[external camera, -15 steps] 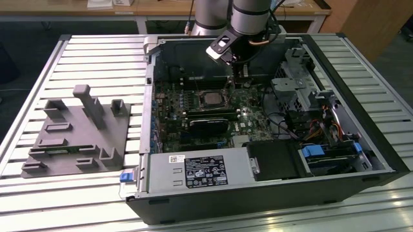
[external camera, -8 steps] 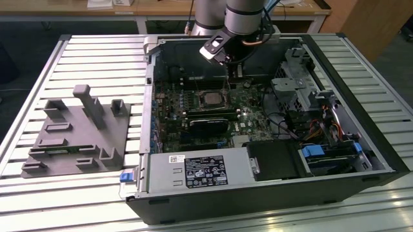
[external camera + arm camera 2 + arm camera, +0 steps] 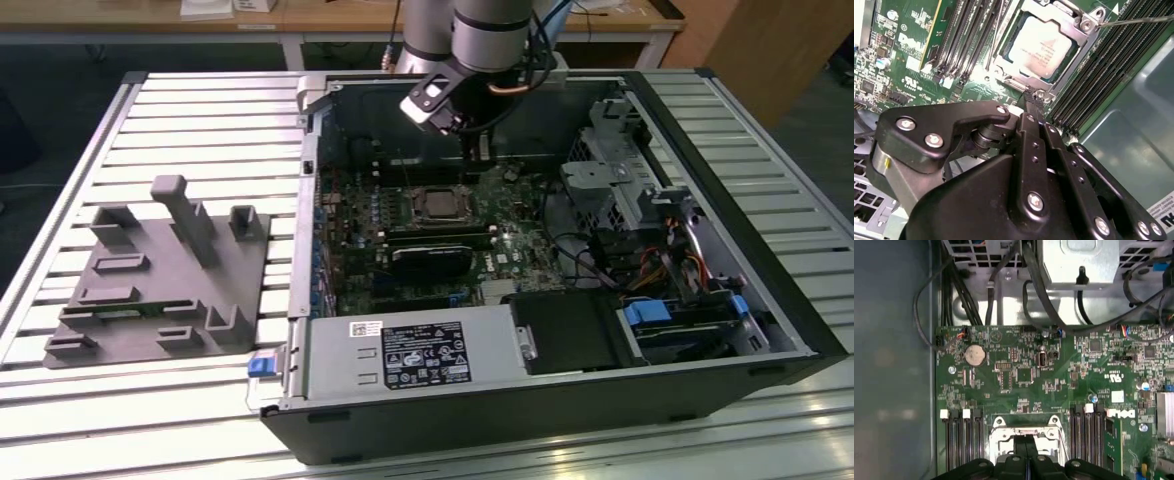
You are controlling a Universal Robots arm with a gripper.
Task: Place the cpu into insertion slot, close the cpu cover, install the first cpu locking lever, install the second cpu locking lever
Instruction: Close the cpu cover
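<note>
In the second wrist view the cpu (image 3: 1040, 45) lies flat in the insertion slot (image 3: 1004, 65), its silvery face up. The cpu cover (image 3: 1074, 31) is down over it and frames it. A thin locking lever (image 3: 1139, 20) runs out from the cover's screw corner. My gripper (image 3: 1033, 100) is shut, its tips at the socket's edge, with nothing visible between the fingers (image 3: 1026, 130). In the exterior view the gripper (image 3: 475, 152) hangs inside the case just behind the insertion slot (image 3: 438, 203). The first wrist view shows the insertion slot (image 3: 1024, 424) right by the gripper (image 3: 1026, 452).
Black memory slots (image 3: 1089, 75) flank the socket on both sides. The open computer case (image 3: 747, 250) has a drive cage (image 3: 607, 180), cables (image 3: 667, 265) and a power supply (image 3: 414, 352). A grey fixture (image 3: 167, 275) stands on the slatted table at the exterior view's left.
</note>
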